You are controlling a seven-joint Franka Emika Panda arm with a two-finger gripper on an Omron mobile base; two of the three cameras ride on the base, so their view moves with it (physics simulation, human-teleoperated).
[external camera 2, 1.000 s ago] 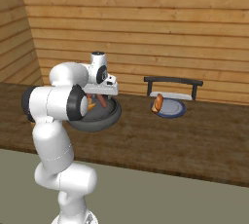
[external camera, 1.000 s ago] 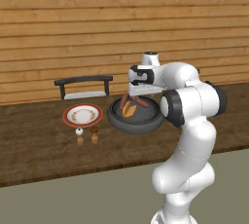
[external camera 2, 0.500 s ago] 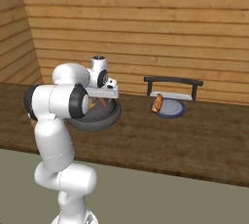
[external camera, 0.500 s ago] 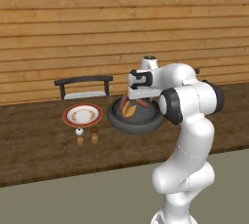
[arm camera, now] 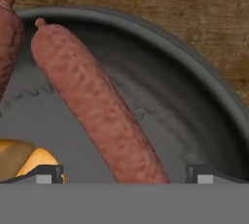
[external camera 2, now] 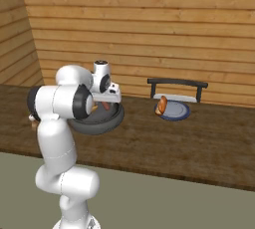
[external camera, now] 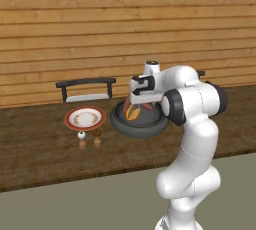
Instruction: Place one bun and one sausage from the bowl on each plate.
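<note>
Dark brown wooden counter (external camera: pixel 40 159) runs along a wall of horizontal wooden planks (external camera: pixel 75 24).

Left base view, left to right: small round white plate with red-brown rim and patterned centre (external camera: pixel 85 118), bare, with a dark chair at its 12 o'clock. Two small shakers, one white-topped (external camera: pixel 81 136) and one brown-topped (external camera: pixel 97 133), stand just beside the plate's 6 o'clock edge. Large round dark grey-black bowl with thick rim (external camera: pixel 121 126) sits near the plate at its 3 o'clock. A yellow-orange bun (external camera: pixel 132 113) and reddish sausages lie in it.

The white arm reaches over the bowl; the pincer (external camera: pixel 138 99) hangs low inside it.

Hand view: long red-brown sausage (arm camera: pixel 95 103) lies diagonally on the bowl floor, from 11 o'clock down between the two dark fingertips (arm camera: pixel 203 173). Fingertips stand wide apart, one on either side of the sausage, not touching it. A second sausage end (arm camera: pixel 9 28) shows at 10 o'clock, bun at 8 o'clock.

Right base view: small round blue plate (external camera 2: pixel 177 113) lies well apart from the bowl at its 3 o'clock, a bun (external camera 2: pixel 162 105) on its left edge, a second dark chair (external camera 2: pixel 177 83) behind.
</note>
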